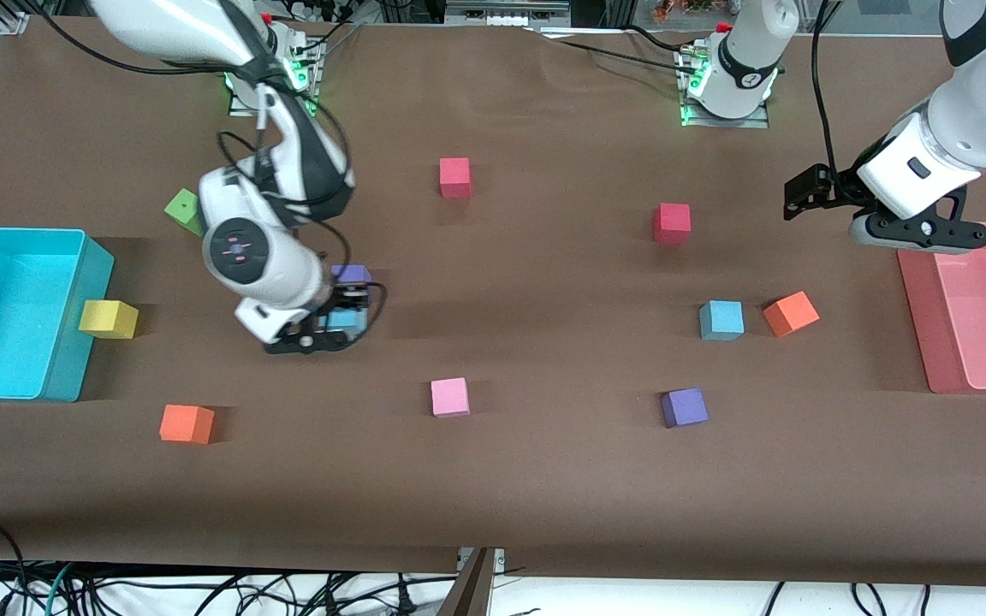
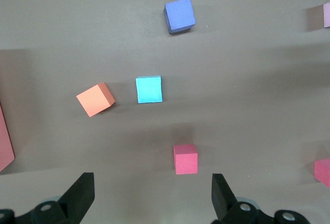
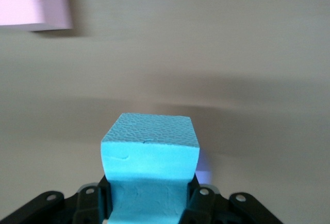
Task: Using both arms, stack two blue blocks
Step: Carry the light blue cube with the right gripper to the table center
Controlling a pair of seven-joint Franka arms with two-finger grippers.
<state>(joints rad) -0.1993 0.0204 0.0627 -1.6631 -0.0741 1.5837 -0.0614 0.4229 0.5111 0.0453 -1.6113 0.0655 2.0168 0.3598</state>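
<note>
One blue block (image 1: 344, 321) is pinched between the jaws of my right gripper (image 1: 332, 332), up above the table beside a purple cube (image 1: 351, 274). The right wrist view shows this blue block (image 3: 149, 157) squeezed in at the sides by the right gripper (image 3: 149, 201). The other blue block (image 1: 721, 320) rests on the table toward the left arm's end, next to an orange cube (image 1: 791, 313). My left gripper (image 1: 911, 229) hangs open over the table by the red bin. In its wrist view the left gripper (image 2: 152, 198) holds nothing, with the blue block (image 2: 149, 89) lying apart from it.
A cyan bin (image 1: 74, 342) stands at the right arm's end with a yellow cube (image 1: 108, 318) against it, and a red bin (image 1: 917, 316) at the left arm's end. Scattered cubes: green (image 1: 183, 210), orange (image 1: 186, 423), pink (image 1: 449, 397), purple (image 1: 684, 407), two red (image 1: 454, 177) (image 1: 671, 222).
</note>
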